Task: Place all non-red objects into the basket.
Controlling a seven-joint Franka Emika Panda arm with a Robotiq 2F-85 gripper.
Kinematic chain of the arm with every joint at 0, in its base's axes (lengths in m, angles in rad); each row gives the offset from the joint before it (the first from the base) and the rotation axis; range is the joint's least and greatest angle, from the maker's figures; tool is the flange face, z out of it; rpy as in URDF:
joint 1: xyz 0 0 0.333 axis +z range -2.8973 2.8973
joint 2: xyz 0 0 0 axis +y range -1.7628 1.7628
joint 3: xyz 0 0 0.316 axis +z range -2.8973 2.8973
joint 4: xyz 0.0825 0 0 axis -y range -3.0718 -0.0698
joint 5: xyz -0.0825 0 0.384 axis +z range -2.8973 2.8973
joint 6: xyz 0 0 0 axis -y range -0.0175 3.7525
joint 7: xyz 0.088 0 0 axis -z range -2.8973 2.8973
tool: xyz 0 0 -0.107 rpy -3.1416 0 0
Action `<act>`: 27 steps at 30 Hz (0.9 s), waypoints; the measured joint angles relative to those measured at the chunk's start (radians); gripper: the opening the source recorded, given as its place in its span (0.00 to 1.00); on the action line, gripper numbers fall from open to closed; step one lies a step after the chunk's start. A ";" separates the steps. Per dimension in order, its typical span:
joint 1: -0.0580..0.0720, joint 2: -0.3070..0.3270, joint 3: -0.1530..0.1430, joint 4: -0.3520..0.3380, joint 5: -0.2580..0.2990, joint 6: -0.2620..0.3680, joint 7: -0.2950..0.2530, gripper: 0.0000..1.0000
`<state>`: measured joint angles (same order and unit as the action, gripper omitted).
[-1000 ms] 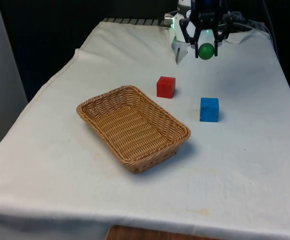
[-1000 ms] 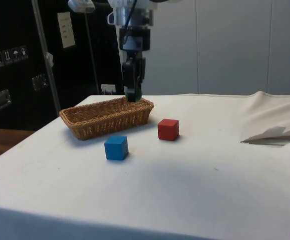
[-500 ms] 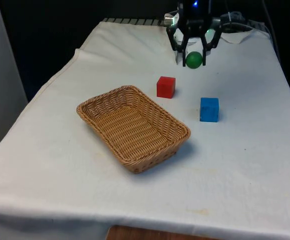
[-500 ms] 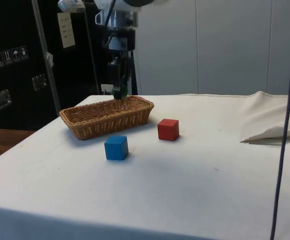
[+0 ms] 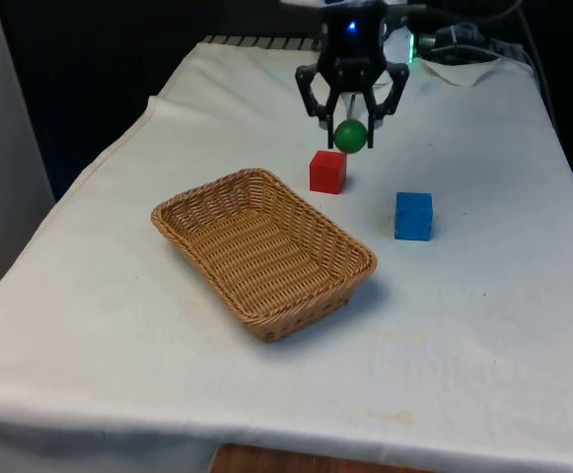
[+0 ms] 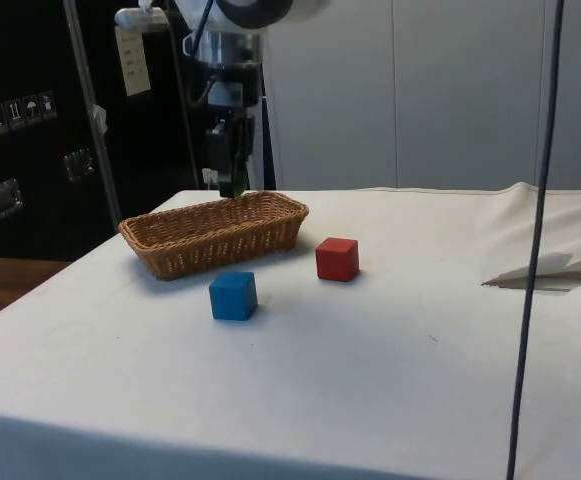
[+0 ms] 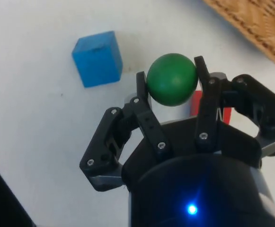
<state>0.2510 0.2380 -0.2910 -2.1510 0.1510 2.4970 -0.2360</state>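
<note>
The bench [image 5: 483, 335], draped in a white cloth, is carrying everything in play. The wicker basket [image 5: 262, 248] is lying near its middle and nothing is being held inside it, so by the look of things no part of the task is finished yet. The gripper [image 5: 350, 131] is being carried above the bench, near the red cube [image 5: 327, 170] and short of the basket, with its fingers [image 7: 146, 111] narrowed around the green ball [image 5: 350, 135]; the ball is being held clear of the cloth, pinched on two sides. The blue cube [image 5: 413, 215] is resting on the cloth towards the front view's right, well apart from the basket and untouched. The red cube is sitting between the basket and the gripper and is not meant to be moved. Two items are judged to be outstanding: the ball, in transit and needing release over the basket, and the blue cube, not yet picked up.
</note>
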 measured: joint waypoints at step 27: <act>-0.023 0.138 -0.112 0.072 0.117 0.011 -0.161 0.00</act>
<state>0.2280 0.3760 -0.4030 -2.0790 0.2680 2.5080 -0.3970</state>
